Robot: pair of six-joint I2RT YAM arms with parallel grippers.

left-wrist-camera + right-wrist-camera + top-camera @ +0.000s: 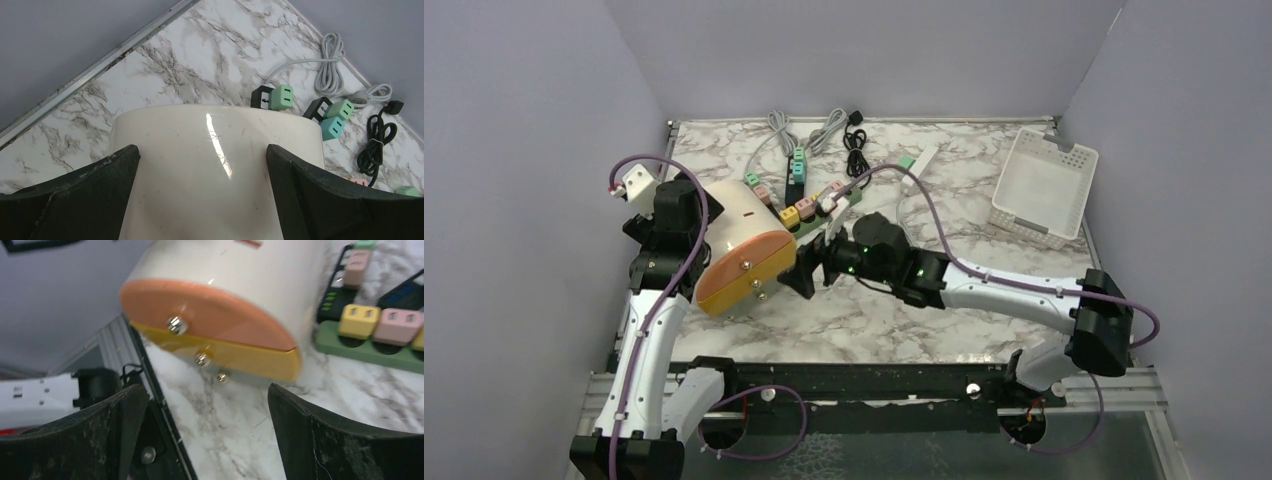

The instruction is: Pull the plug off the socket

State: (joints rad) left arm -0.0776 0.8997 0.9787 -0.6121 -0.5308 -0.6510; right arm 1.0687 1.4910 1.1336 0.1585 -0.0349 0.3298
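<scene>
A green power strip [819,215] lies at mid-table with yellow and pink plugs [796,210] in its sockets; the right wrist view shows the strip [370,347], a yellow plug [359,320] and a pink plug [402,322]. A big cream cylinder [742,238] with an orange end lies just left of the strip. My left gripper [692,228] is open, its fingers spread over the cylinder's cream side [215,165]. My right gripper [812,262] is open and empty, high over the marble in front of the orange end [210,315], with the strip to its right.
More plugs, green [281,96] and teal [331,128], lie behind the cylinder with coiled white cables [799,130] and a black cable [856,150]. A white strip [921,158] and a white basket [1044,185] are at the back right. Walls close in on the left and rear.
</scene>
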